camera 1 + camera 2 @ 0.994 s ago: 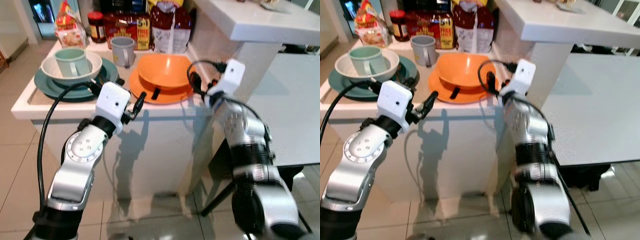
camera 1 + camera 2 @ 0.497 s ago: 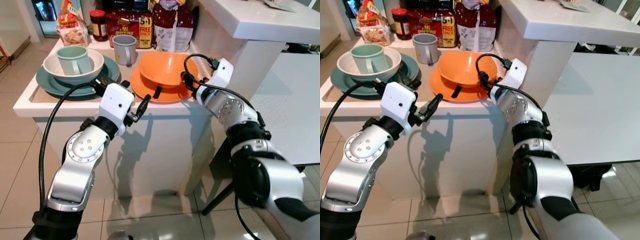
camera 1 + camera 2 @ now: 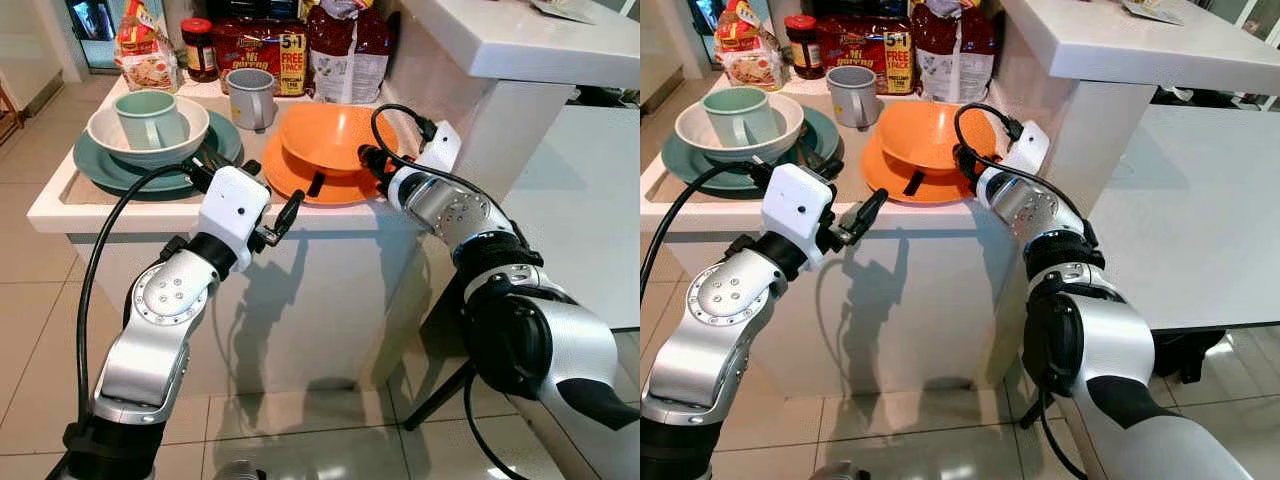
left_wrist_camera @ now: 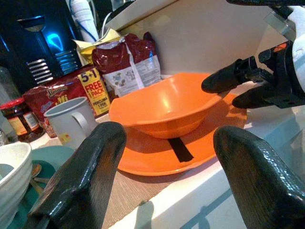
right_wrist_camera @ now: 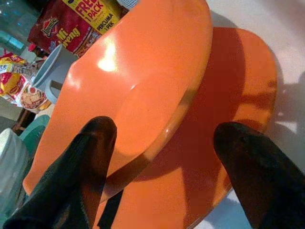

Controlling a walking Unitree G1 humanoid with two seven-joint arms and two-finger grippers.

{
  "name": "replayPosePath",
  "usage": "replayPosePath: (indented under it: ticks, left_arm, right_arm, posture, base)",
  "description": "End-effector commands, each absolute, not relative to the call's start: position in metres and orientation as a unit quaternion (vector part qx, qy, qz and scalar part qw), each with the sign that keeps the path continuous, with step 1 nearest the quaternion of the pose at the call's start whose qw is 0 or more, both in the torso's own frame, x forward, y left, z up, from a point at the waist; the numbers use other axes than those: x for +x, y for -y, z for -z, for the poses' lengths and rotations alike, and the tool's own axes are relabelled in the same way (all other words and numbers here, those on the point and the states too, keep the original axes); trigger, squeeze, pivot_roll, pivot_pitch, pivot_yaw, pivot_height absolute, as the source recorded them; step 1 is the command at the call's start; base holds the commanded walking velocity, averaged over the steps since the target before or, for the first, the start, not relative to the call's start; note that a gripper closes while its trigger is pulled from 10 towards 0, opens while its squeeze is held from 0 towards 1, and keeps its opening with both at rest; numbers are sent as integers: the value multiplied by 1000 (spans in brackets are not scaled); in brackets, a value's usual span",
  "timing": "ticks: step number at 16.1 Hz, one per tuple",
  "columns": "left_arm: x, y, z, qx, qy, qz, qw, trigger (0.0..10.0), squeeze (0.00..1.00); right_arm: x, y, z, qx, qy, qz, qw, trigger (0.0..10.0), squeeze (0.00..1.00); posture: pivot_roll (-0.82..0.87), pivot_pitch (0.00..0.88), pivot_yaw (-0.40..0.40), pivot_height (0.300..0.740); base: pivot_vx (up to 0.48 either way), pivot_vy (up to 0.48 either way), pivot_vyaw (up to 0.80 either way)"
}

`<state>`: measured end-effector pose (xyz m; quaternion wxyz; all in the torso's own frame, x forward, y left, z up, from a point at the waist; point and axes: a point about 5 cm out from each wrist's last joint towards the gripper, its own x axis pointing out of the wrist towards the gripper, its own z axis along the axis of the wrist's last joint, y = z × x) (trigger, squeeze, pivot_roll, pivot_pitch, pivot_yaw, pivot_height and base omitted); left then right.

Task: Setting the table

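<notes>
Since a second ago the right gripper (image 3: 372,172) has advanced to the near right rim of the orange plate (image 3: 290,187), fingers spread, one over the orange bowl (image 3: 330,137) standing on that plate. The left gripper (image 3: 250,190) stays before the counter edge (image 3: 60,215), fingers apart, holding nothing. The arm hides the plate's right rim; contact cannot be determined.

My right gripper (image 3: 965,160) reaches the orange bowl's (image 3: 925,135) rim; my left gripper (image 3: 865,213) hovers at the counter (image 3: 760,205) edge.
</notes>
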<state>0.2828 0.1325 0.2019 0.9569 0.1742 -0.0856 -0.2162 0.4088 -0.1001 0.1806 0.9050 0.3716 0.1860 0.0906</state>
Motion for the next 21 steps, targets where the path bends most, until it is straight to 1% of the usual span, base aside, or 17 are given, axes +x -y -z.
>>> replayPosePath:
  ticks: [1,6,14,17,21]
  left_arm:
    - [281,-127,-204,162,85,233,955,10000,0]
    - [280,-125,-203,148,83,241,956,10000,0]
    - [276,-119,-198,150,74,267,949,10000,0]
    - [275,-120,-197,152,75,262,950,10000,0]
    - [277,-123,-198,147,81,237,957,10000,0]
  right_arm:
    - [413,102,-192,377,-168,-95,906,0,0]
    - [413,102,-193,383,-165,-96,904,0,0]
    - [412,103,-189,384,-168,-98,903,0,0]
    - [413,106,-191,392,-158,-88,902,0,0]
    - [414,109,-196,429,-141,-88,888,0,0]
  posture:
    - [190,0,-90,740]
    - [180,0,-84,740]
    - [184,0,-81,740]
    - [184,0,-84,740]
    - [194,0,-80,740]
  base:
    - [0,0,0]
    - [0,0,0]
    - [0,0,0]
    - [0,0,0]
    - [0,0,0]
